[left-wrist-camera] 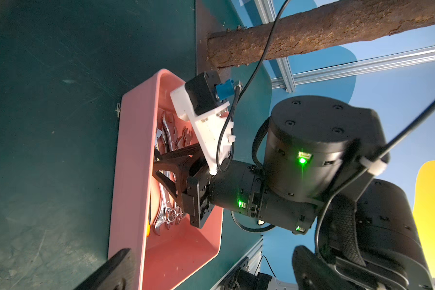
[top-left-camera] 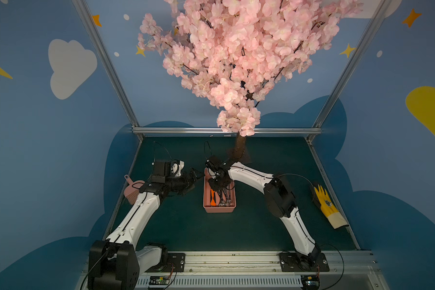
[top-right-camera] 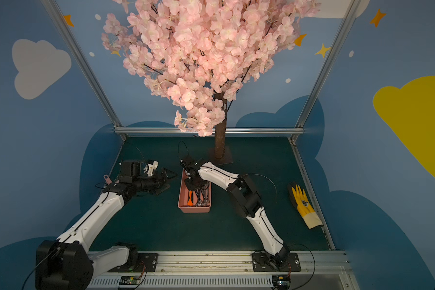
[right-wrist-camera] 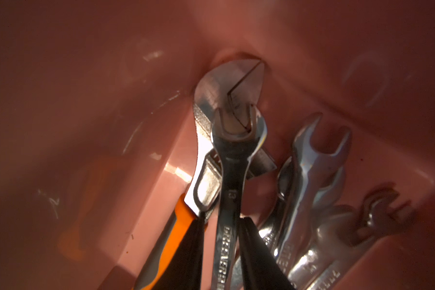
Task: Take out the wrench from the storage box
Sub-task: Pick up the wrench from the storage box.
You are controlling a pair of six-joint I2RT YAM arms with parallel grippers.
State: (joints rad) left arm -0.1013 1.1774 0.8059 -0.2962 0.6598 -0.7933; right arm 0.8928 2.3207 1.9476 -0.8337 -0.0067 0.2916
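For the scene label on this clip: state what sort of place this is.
Probably a staged robot test booth, not a real workshop: an aluminium frame encloses a green tabletop, the walls are painted with clouds and stars, and an artificial-looking blossom tree stands at the back.

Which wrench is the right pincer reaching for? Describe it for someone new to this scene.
Start at the pink storage box mid-table. Inside, it is the slim wrench between the right pincer tips. Stamped 13, it alone rests its open end on the orange-handled adjustable wrench.

2 white arms (top-left-camera: pixel 141 213), black joints (top-left-camera: pixel 279 198).
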